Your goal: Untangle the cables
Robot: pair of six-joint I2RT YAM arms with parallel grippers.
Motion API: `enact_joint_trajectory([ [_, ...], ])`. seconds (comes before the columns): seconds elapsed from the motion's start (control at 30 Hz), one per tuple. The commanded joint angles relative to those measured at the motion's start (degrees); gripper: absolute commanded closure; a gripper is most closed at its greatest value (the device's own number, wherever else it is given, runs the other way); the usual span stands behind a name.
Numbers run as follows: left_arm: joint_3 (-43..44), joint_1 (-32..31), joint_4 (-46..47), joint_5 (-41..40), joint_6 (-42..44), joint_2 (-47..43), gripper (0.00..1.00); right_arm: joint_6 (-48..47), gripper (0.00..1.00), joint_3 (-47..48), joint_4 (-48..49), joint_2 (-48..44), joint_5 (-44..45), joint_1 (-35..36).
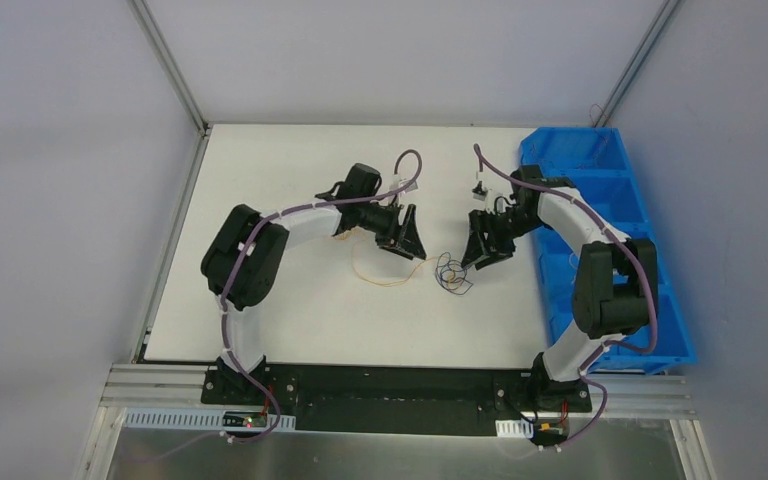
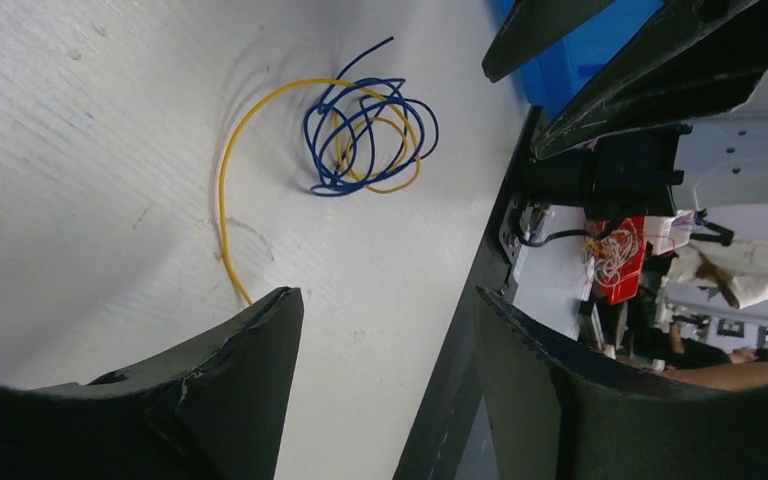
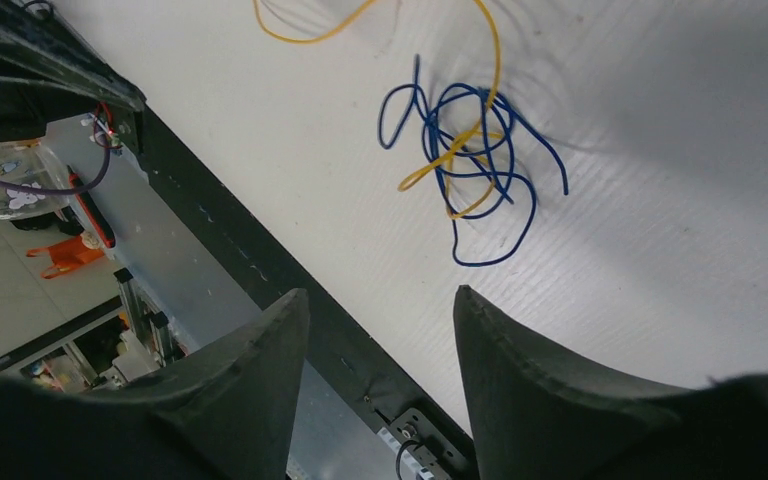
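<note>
Left claw [image 1: 411, 245] and right claw [image 1: 481, 256] gape beside tangled blue-yellow cables [image 1: 450, 272].

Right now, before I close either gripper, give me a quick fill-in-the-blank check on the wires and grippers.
1. The clump tangles two wires, one blue and one ____.
2. The left gripper and right gripper are both ____, holding nothing.
3. The non-blue wire's tail runs out of the clump toward the ____ gripper.
4. The bin beside the right arm is ____.

Missing words: yellow; open; left; blue.
</note>
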Motion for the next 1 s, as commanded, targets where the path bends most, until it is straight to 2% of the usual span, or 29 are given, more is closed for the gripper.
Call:
enact_joint_trajectory([
  [0.0, -4.0, -2.25, 23.52, 1.94, -13.93, 2.24, 0.35, 6.16, 0.47, -2.35, 9.43, 0.81, 2.05, -0.09],
  [0.17, -4.17, -5.39, 28.69, -1.37, -15.89, 5.88, 0.28, 8.08, 0.48, -2.43, 12.63, 4.35, 3.45, 0.16],
  [0.37, -2.23, -8.26, 29.29, -3.9, -16.15, 9.42, 0.24, 9.26, 0.48, -2.8, 14.08, 7.33, 4.99, 1.6],
  [0.43, -1.81, -9.01, 29.43, -4.69, -16.37, 10.6, 0.24, 9.56, 0.51, -3.62, 14.64, 7.89, 5.06, 1.92],
  [0.47, -1.68, -9.34, 29.68, -4.79, -16.7, 11.0, 0.27, 9.74, 0.54, -3.95, 14.92, 8.14, 5.28, 2.12],
  [0.57, -1.75, -9.64, 30.73, -4.38, -17.27, 11.13, 0.43, 10.01, 0.66, -4.6, 15.5, 8.87, 5.73, 2.57],
  [0.67, -2.53, -9.58, 31.07, -3.65, -16.47, 9.2, 0.67, 9.83, 0.76, -4.43, 15.47, 9.01, 6.22, 2.86],
  [0.77, -3.69, -9.51, 30.69, -3.32, -15.32, 5.9, 0.95, 8.83, 0.92, -4.08, 14.4, 8.58, 7.17, 2.88],
  [0.8, -4.04, -9.41, 29.84, -3.38, -14.6, 4.34, 1.0, 8.37, 0.98, -4.04, 13.83, 8.29, 7.61, 2.85],
  [0.97, -3.57, -7.06, 17.92, -4.55, -5.95, -7.61, 1.0, 5.74, 1.0, -5.57, 12.21, 5.34, 12.26, 2.58],
])
